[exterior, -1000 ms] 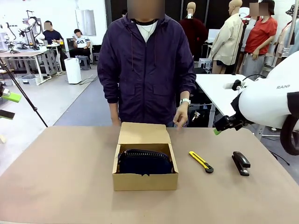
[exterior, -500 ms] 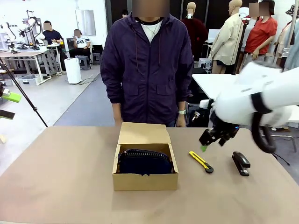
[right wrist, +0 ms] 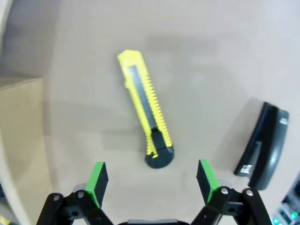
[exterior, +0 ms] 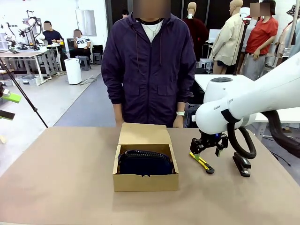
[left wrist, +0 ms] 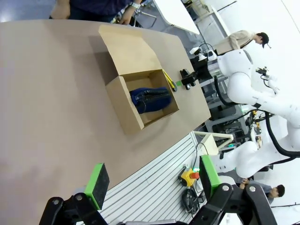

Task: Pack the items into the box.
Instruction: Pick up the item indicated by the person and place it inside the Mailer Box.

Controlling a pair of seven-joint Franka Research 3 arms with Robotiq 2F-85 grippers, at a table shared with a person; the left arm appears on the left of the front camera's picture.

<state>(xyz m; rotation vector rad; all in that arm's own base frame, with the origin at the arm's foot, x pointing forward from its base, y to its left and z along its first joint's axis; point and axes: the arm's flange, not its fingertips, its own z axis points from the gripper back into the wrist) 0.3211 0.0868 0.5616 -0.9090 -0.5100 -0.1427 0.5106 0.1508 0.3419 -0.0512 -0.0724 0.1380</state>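
Note:
The brown cardboard box (exterior: 145, 182) stands open at mid-table, its flap lid (exterior: 144, 134) lying back toward the person. The dark navy pouch (exterior: 144, 162) lies inside it and nearly fills it. Right of the box lies the yellow-and-black utility knife (exterior: 202, 162), with the black stapler (exterior: 241, 164) farther right. My right gripper (exterior: 206, 149) hovers open just above the knife; in the right wrist view the knife (right wrist: 145, 124) lies between and ahead of the green pads (right wrist: 98, 177), the stapler (right wrist: 262, 145) to its right. My left gripper (left wrist: 152, 180) is open, far from the box (left wrist: 124, 105).
A person in a dark purple jacket (exterior: 149, 65) stands at the far edge behind the box, hands low at the table edge. The tabletop (exterior: 61, 178) left of the box is bare brown surface. A box corner (right wrist: 21, 131) shows at the left of the right wrist view.
My right arm has swung in from the right and come down over the utility knife. The person's hand has drawn back from the table. Box, pouch, knife and stapler have not moved.

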